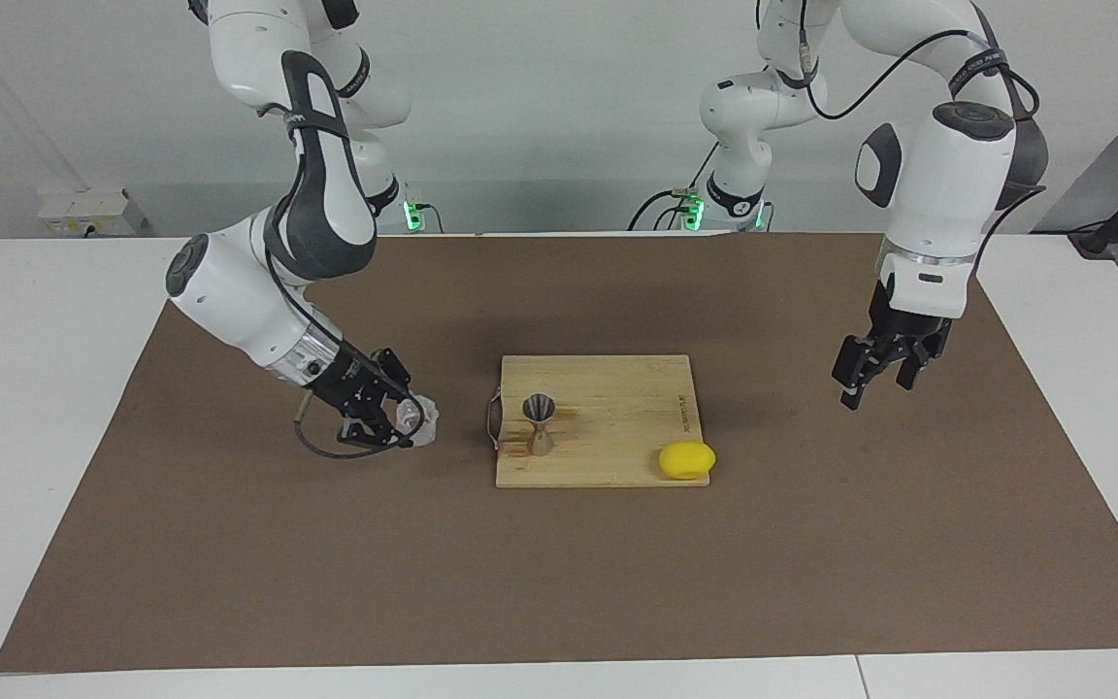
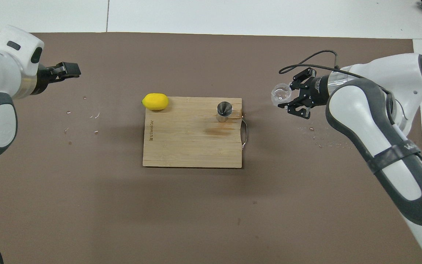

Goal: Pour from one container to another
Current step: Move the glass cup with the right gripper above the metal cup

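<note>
The clear ribbed cup [image 1: 420,417] [image 2: 281,94] hangs tilted well above the brown mat, beside the cutting board's handle end. My right gripper [image 1: 404,419] [image 2: 287,96] is shut on it, reaching in from the right arm's end of the table. The steel hourglass jigger [image 1: 540,425] [image 2: 224,110] stands upright on the wooden board [image 1: 617,388] [image 2: 189,146], near the handle [image 2: 245,135]. My left gripper [image 1: 877,381] [image 2: 68,69] hangs open over the mat at the left arm's end, holding nothing.
A yellow lemon [image 1: 686,459] [image 2: 155,101] rests at the board's corner toward the left arm. Small droplets [image 2: 324,143] and pale flecks [image 2: 93,116] dot the mat [image 1: 559,582]. A brownish stain [image 2: 216,130] marks the board beside the jigger.
</note>
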`<state>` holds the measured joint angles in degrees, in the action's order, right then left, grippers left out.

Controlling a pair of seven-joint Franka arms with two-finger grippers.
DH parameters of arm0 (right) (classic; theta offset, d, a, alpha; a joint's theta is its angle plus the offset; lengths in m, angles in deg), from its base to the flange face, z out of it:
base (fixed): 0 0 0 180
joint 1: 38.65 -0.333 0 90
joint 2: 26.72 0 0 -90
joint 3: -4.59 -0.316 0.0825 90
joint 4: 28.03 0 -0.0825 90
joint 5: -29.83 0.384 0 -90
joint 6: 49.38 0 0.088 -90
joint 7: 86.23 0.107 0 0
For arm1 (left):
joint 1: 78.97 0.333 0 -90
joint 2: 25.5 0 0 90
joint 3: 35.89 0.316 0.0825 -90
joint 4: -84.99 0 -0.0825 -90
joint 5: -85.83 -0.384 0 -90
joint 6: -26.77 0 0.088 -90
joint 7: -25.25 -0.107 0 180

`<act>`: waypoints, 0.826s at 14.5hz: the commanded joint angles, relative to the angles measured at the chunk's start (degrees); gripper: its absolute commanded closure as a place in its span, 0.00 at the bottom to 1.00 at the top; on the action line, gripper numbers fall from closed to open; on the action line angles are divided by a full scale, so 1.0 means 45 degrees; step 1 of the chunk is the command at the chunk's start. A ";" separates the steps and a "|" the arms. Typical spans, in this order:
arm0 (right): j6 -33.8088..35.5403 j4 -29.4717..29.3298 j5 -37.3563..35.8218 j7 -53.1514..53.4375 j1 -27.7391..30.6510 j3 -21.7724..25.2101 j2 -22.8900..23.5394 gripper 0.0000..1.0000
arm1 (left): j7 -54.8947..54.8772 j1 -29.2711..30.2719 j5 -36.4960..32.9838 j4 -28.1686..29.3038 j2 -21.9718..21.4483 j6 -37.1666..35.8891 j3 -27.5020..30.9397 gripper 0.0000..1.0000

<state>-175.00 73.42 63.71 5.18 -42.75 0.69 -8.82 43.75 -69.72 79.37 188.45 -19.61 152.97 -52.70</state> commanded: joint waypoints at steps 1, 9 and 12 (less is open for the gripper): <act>-0.0363 -0.0728 -0.1059 0.1420 -0.0688 0.0007 0.0414 1.00 | -0.3417 0.0230 -0.0069 -0.0330 -0.0525 -0.2274 -0.0091 0.00; -0.0912 -0.1061 -0.3559 0.4001 -0.2252 -0.0012 0.0630 1.00 | -0.4717 0.0288 -0.0011 -0.2229 -0.1228 -0.8261 -0.0052 0.00; -0.0912 -0.1257 -0.4497 0.4568 -0.2565 -0.0012 0.0649 1.00 | -0.4580 0.0346 0.0126 -0.1840 -0.1423 -0.7910 -0.0052 0.00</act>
<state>-178.86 69.74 46.57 23.21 -53.71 0.66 -7.01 23.52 -68.99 79.45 178.44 -24.86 117.10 -52.77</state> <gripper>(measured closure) 0.502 0.000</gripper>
